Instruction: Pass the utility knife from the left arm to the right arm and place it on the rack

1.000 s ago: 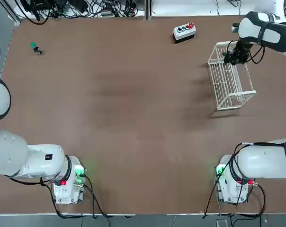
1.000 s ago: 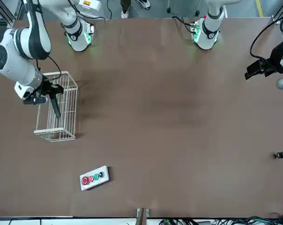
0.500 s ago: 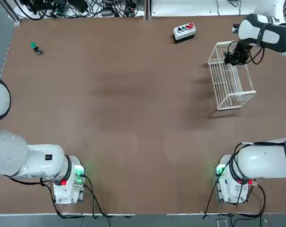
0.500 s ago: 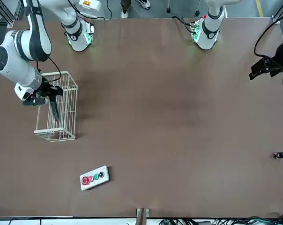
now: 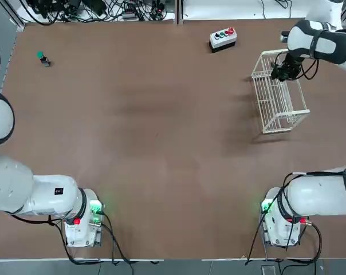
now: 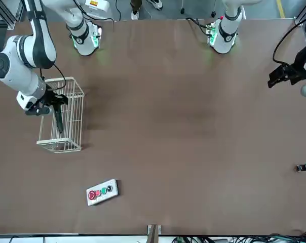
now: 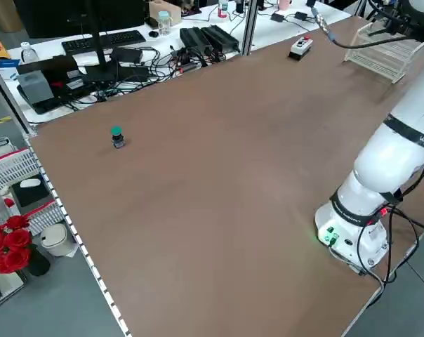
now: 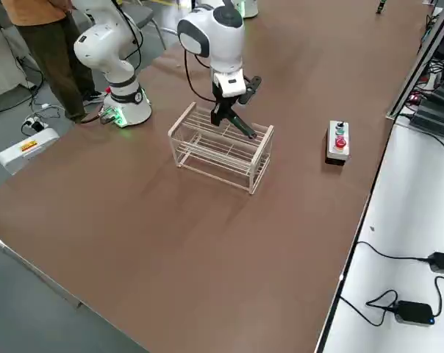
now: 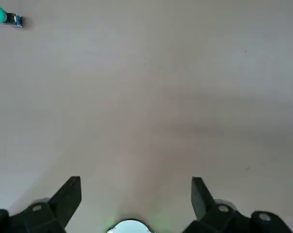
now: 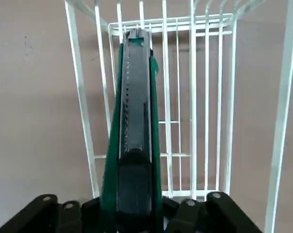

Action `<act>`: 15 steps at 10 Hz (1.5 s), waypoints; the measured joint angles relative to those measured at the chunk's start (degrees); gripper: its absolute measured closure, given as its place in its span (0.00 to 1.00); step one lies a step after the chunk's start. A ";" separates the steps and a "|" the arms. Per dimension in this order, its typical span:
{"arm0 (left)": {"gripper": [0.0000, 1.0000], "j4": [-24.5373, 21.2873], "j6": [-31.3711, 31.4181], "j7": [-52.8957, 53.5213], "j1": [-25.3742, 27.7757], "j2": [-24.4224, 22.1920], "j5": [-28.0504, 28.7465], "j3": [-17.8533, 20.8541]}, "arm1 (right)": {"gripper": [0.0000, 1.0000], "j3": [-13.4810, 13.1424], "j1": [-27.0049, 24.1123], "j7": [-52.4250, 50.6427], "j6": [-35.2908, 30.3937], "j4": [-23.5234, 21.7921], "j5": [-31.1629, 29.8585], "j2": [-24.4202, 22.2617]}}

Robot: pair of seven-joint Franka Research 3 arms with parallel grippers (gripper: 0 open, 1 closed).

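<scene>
Utility knife [image 10: 134,131] clamped in jaws, over rack [image 10: 195,97].

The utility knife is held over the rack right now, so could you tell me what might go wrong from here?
The right end effector holds the utility knife tilted above the rack, pointing down into it. Its tip could catch on a thin bar or slip through a gap. Lowering further might nudge the light wire rack along the table.

My table [image 5: 161,143] is lying brown and bare in the middle. A grey button box [image 5: 223,38] is sitting near its far edge. A small green-topped object [image 5: 42,56] is standing at my far left corner. A person [image 8: 49,37] is standing beside the table.
</scene>
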 joint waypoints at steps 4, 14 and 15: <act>0.00 0.16 -0.09 -2.91 -0.16 0.00 -0.01 -0.55 | 0.85 -0.01 0.00 -0.17 0.48 -0.21 0.01 0.32; 0.00 0.58 -0.19 -5.30 -0.17 0.00 0.00 -3.64 | 0.60 -0.03 -0.05 -0.23 2.76 -0.35 0.03 3.51; 0.00 0.58 -0.19 -5.30 -0.17 0.00 0.00 -3.64 | 0.56 -0.03 -0.05 -0.23 2.81 -0.34 0.04 3.50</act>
